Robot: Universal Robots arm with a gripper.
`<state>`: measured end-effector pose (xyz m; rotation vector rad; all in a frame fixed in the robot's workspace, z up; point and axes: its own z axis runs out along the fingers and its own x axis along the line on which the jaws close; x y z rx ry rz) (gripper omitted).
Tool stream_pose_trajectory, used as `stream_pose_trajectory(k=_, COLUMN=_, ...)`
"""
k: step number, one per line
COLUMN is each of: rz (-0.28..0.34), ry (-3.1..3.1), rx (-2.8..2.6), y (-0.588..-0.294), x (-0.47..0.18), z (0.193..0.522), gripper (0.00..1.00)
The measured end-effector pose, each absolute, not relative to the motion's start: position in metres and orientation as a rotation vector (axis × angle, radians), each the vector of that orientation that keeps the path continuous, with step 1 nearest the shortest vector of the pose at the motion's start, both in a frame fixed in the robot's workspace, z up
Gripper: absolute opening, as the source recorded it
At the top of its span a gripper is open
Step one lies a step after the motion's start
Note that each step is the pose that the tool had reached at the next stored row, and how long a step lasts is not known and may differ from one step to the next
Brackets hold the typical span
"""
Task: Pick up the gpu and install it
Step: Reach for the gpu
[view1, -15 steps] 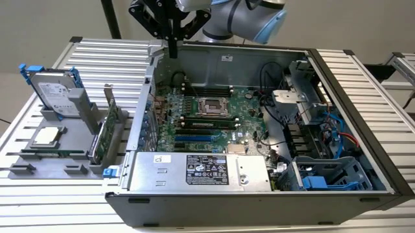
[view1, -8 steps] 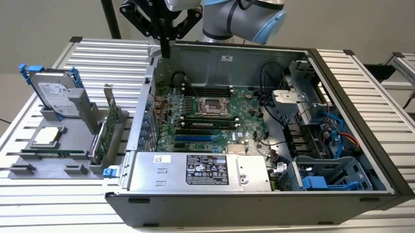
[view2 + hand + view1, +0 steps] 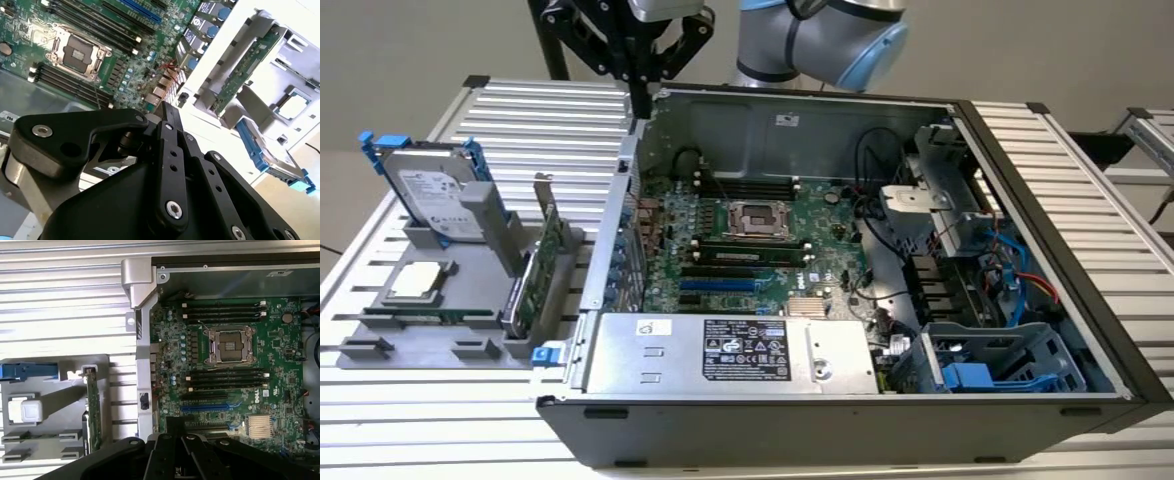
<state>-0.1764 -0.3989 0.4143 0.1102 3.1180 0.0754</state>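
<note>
- A bench (image 3: 520, 110) of ribbed, silvery metal slats carries an open black computer case (image 3: 854, 432) and a grey plastic parts tray (image 3: 460, 275).
- The gripper (image 3: 640, 95) is black and angular. It hangs above the case's far corner on the exterior view's left. Its fingers are pressed together into one narrow tip and hold nothing, as the second wrist view (image 3: 169, 112) also shows.
- The gpu (image 3: 536, 280) stands on edge in a slot of the tray, at the tray's right side in the exterior view, just beside the case wall. It is a flat green board with a silver end bracket on top, seen edge-on in the first wrist view (image 3: 92, 410).
- The tray also holds an upright silver hard drive (image 3: 434, 195) in a blue frame and a square, metal-topped processor (image 3: 420, 283) lying flat.
- Inside the case lie a green motherboard (image 3: 834, 215) with an open square socket (image 3: 750, 215), a boxy silver power supply (image 3: 720, 350) and a blue-grey plastic drive cage (image 3: 987, 360).
</note>
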Motion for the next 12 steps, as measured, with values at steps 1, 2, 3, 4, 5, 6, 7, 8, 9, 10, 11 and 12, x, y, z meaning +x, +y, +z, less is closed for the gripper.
stream_pose_trajectory(k=1, rz=0.076, ry=3.118, rx=0.110, y=-0.399, x=-0.178, z=0.414, gripper=0.00)
stream_pose_trajectory(k=2, rz=0.076, ry=3.118, rx=0.110, y=-0.399, x=-0.181, z=0.414, gripper=0.00)
stream_pose_trajectory(k=3, rz=0.076, ry=3.118, rx=0.110, y=-0.399, x=-0.183, z=0.414, gripper=0.00)
stream_pose_trajectory(k=4, rz=0.076, ry=3.118, rx=0.110, y=-0.399, x=-0.185, z=0.414, gripper=0.00)
stream_pose_trajectory(k=5, rz=0.076, ry=3.118, rx=0.111, y=-0.399, x=-0.187, z=0.414, gripper=0.00)
stream_pose_trajectory(k=6, rz=0.077, ry=3.118, rx=0.110, y=-0.399, x=-0.189, z=0.414, gripper=0.00)
stream_pose_trajectory(k=7, rz=0.077, ry=3.118, rx=0.110, y=-0.400, x=-0.192, z=0.414, gripper=0.00)
stream_pose_trajectory(k=8, rz=0.077, ry=3.118, rx=0.110, y=-0.400, x=-0.194, z=0.414, gripper=0.00)
stream_pose_trajectory(k=9, rz=0.077, ry=3.118, rx=0.110, y=-0.400, x=-0.196, z=0.414, gripper=0.00)
stream_pose_trajectory(k=10, rz=0.077, ry=3.118, rx=0.111, y=-0.400, x=-0.199, z=0.414, gripper=0.00)
stream_pose_trajectory(k=11, rz=0.078, ry=3.118, rx=0.110, y=-0.400, x=-0.201, z=0.414, gripper=0.00)
stream_pose_trajectory(k=12, rz=0.078, ry=3.118, rx=0.110, y=-0.400, x=-0.203, z=0.414, gripper=0.00)
